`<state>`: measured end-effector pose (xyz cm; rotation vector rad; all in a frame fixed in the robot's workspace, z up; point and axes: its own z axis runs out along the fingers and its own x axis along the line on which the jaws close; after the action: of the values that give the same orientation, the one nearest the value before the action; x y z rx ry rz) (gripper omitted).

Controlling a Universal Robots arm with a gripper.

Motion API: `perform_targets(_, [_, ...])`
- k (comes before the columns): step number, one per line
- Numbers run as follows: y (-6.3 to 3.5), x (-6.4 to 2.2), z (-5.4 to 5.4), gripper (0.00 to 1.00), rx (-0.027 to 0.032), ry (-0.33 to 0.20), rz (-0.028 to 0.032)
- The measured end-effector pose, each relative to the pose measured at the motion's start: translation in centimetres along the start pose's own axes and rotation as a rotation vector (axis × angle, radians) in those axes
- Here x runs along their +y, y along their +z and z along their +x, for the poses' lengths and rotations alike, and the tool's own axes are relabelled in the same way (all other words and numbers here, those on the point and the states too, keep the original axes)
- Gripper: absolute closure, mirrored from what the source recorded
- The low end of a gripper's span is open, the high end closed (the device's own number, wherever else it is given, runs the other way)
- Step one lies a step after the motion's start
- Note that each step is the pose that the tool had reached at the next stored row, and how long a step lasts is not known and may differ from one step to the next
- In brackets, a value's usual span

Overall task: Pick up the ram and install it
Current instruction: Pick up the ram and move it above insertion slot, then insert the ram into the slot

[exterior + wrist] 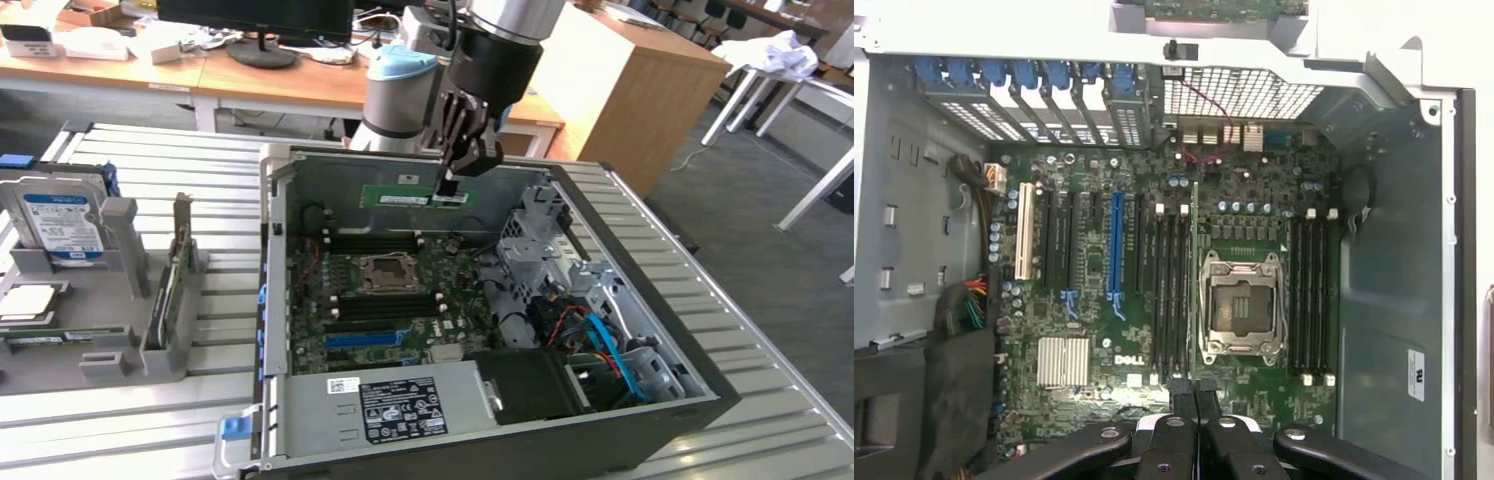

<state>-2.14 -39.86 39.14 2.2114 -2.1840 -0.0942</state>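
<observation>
Grips the ram [400, 198] by its upper edge near one end, with the claw [454, 183] closed tight on the thin board and nothing else between the fingers. Carries the stick level, label side facing the exterior camera, its free length running toward 9 o'clock from the claw in the exterior view. Hangs inside the open computer case [334, 180], at 12 o'clock from the CPU socket [387, 270] in that view, clear of the motherboard and not seated in any slot.

From the wrist, shows the ram [1195, 260] edge-on as a thin green line ahead of the claw [1194, 395], lined up lengthwise between the black memory slots [1172, 290] and the CPU socket [1239, 305].

Further out in the exterior view: blue slot [367, 340] at 6 o'clock from the socket, power supply [387, 405] beyond it. Well apart at 9 o'clock from the case, on the slatted tabletop [160, 150], stands a hard drive [60, 225] upright in a grey holder [94, 330].
</observation>
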Motion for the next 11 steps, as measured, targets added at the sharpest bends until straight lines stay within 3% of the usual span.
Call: perform_targets(11, [0.0, 0.01, 0.28, 0.88, 0.0, 0.0, 0.0])
